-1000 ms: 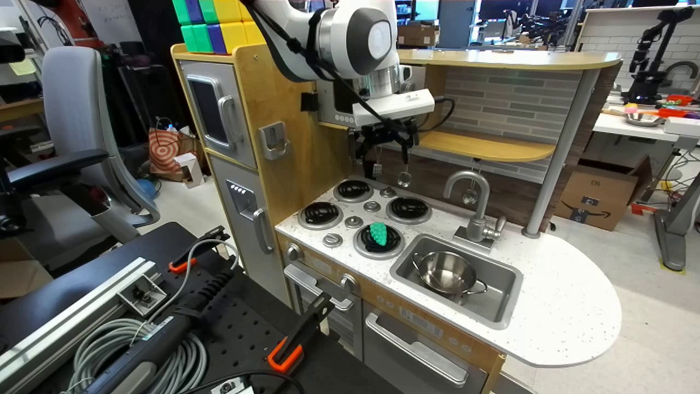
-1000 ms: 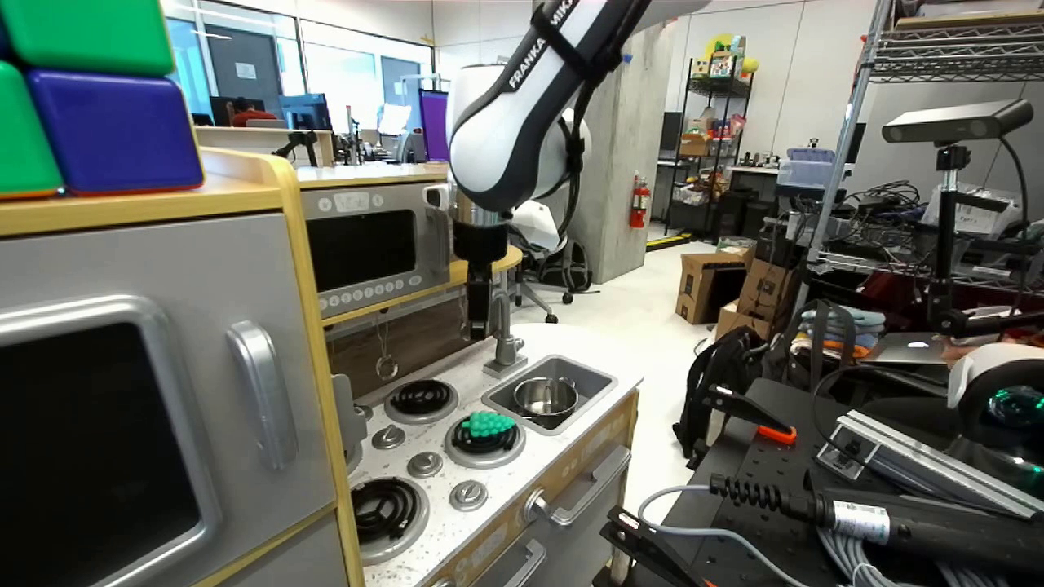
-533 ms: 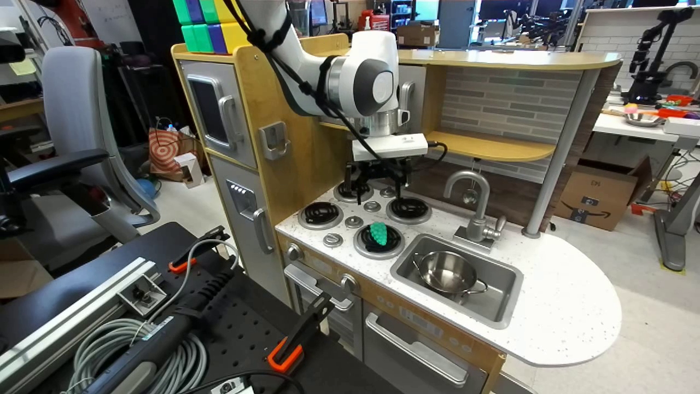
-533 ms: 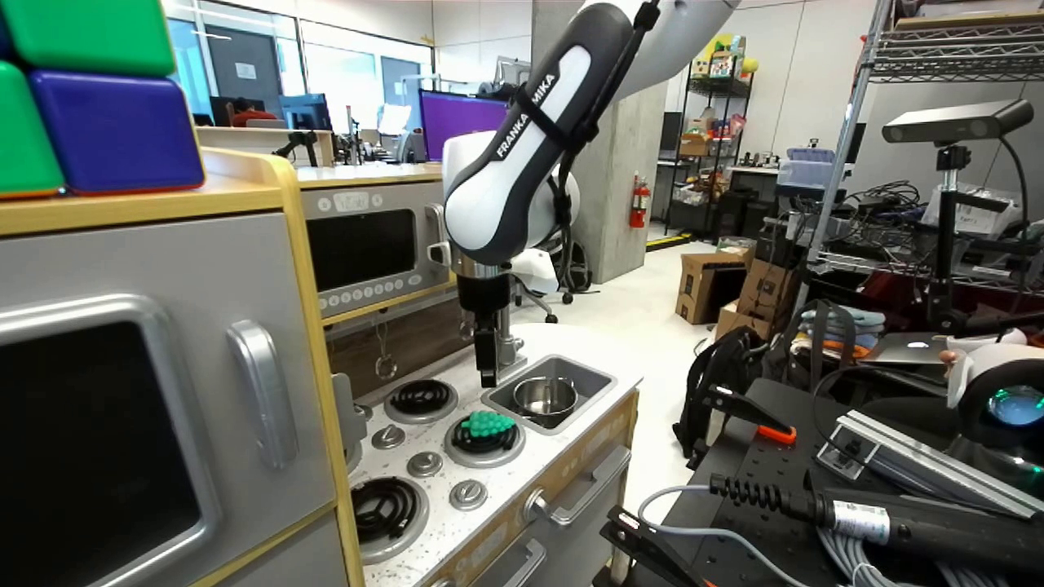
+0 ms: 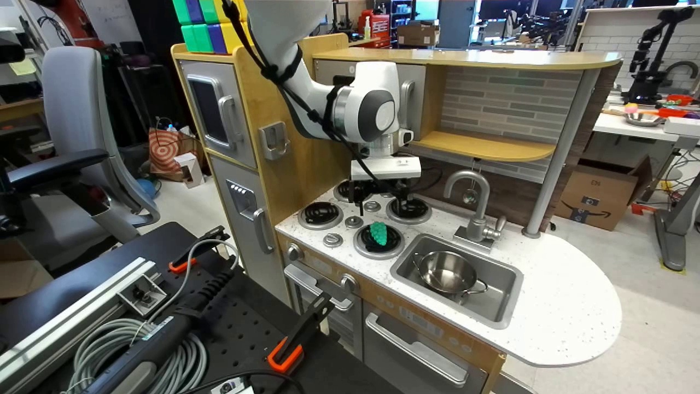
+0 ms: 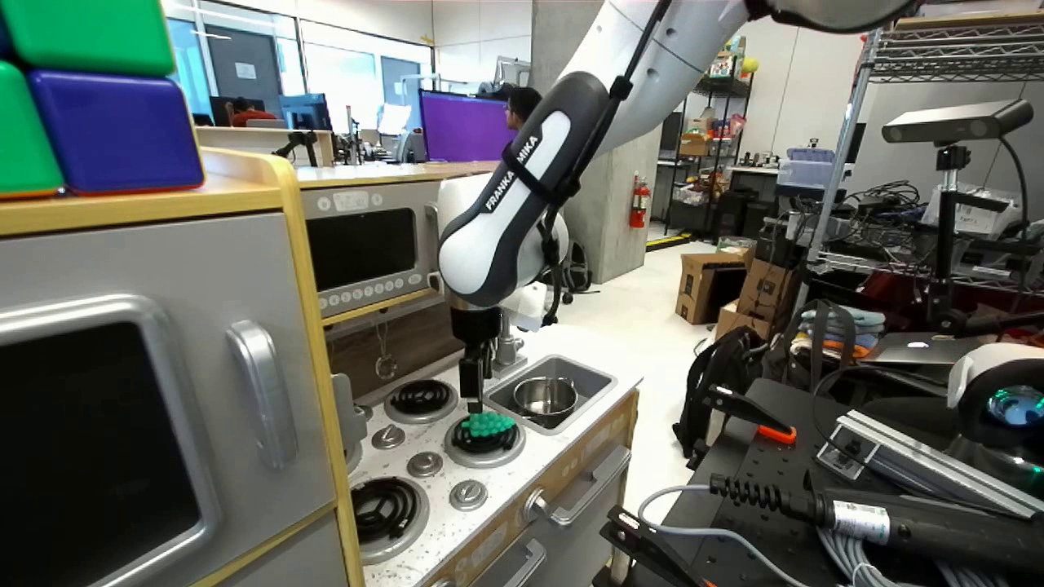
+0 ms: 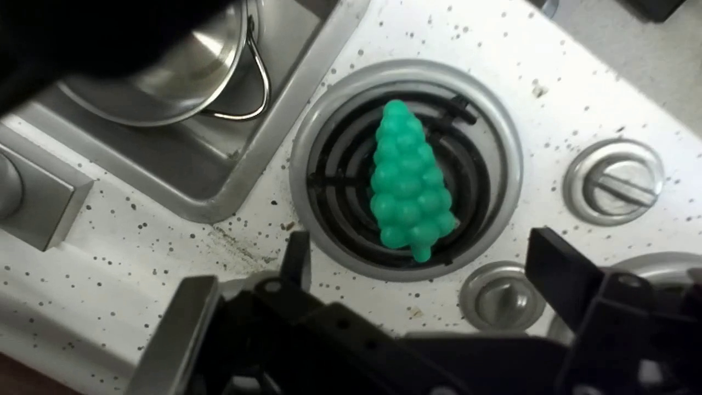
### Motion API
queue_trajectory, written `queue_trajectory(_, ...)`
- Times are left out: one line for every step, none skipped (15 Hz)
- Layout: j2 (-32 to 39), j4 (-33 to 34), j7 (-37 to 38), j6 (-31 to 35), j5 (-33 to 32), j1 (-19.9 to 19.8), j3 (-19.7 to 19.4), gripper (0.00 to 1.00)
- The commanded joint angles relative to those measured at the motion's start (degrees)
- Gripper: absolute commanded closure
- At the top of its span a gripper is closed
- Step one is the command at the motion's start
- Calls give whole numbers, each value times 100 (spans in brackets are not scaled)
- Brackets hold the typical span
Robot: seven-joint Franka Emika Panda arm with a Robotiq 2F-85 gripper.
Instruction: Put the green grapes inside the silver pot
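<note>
In the wrist view, a dark shape (image 7: 109, 38) and the frame edge are concealing much of the silver pot (image 7: 186, 82), leaving a single handle (image 7: 267, 88) showing. The sink (image 7: 192, 170), in which the pot is standing, is also running out of frame, and the faucet (image 7: 38, 192) beside the sink is showing only its base. In an exterior view, both pot handles are showing and the faucet is appearing whole, though the dark gripper (image 5: 382, 209) is blending into a black burner (image 5: 420, 209). In an exterior view, its fingers (image 6: 471, 383) are overlapping, so their spacing, and any contact with the green grapes (image 6: 489, 425), cannot be judged from there. The wrist view is showing them standing wide apart, holding nothing. The grapes are lying clear of both, on the sink-side burner (image 7: 510, 170).
</note>
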Motion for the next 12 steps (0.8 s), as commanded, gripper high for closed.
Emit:
queue_trajectory(545,412,717,1093,-64,211,-265,0)
queue_trajectory(654,386,919,1508,-102,277,-380,0)
queue_trajectory(745,381,1085,1787,-135,363,-512,0)
queue_trajectory(825,390,1214,1962,-151,446,-644,0)
queue_trajectory(879,386,1331,2076,-137,514,-746,0)
queue_trajectory(906,374,1419,2119,-97,548,-792,0)
queue_trajectory(905,329,1502,2189,-80,587,-838,0)
queue_trajectory(863,251,1542,2229,-66,586,-826,0)
queue_trajectory(830,204,1572,2260,-59,586,-813,0)
queue_trajectory(772,153,1558,2270,-44,539,-729,0)
queue_trajectory(742,129,1565,2298,-39,524,-692,0)
queue_trajectory(665,64,1505,2295,-19,448,-564,0)
